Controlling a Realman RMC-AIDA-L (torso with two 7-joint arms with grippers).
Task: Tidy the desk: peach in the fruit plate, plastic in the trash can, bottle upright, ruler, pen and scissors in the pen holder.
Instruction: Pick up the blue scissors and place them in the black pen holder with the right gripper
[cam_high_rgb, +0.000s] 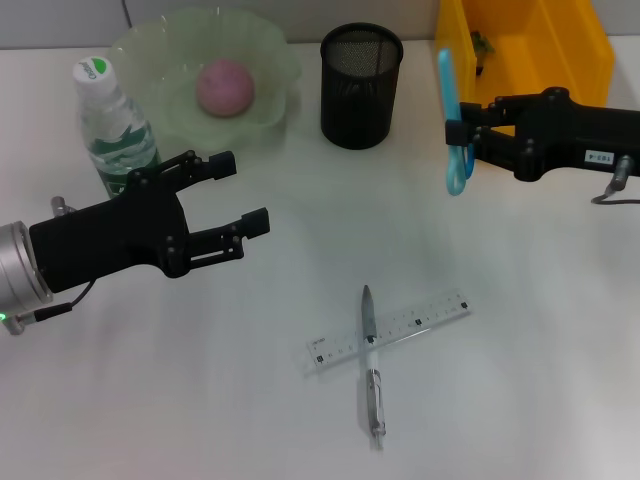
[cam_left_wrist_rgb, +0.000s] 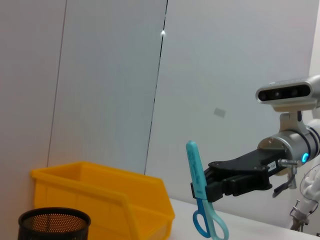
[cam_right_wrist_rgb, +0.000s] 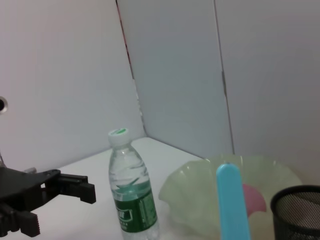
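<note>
**Scissors held above the table**

We see the scissors (cam_high_rgb: 452, 125) clamped in the right gripper (cam_high_rgb: 462, 133), blades up, handles down, between the pen holder (cam_high_rgb: 361, 85) and the trash can (cam_high_rgb: 523, 48). The left gripper (cam_high_rgb: 240, 192) hovers spread wide, empty, beside the upright bottle (cam_high_rgb: 113, 125). The peach (cam_high_rgb: 225, 87) sits in the fruit plate (cam_high_rgb: 140, 50). The pen (cam_high_rgb: 371, 362) lies across the ruler (cam_high_rgb: 391, 330).

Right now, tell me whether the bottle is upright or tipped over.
Upright. The bottle stands on its base on the desk, white cap on top, beside the fruit plate; the right wrist view shows it vertical too.
</note>
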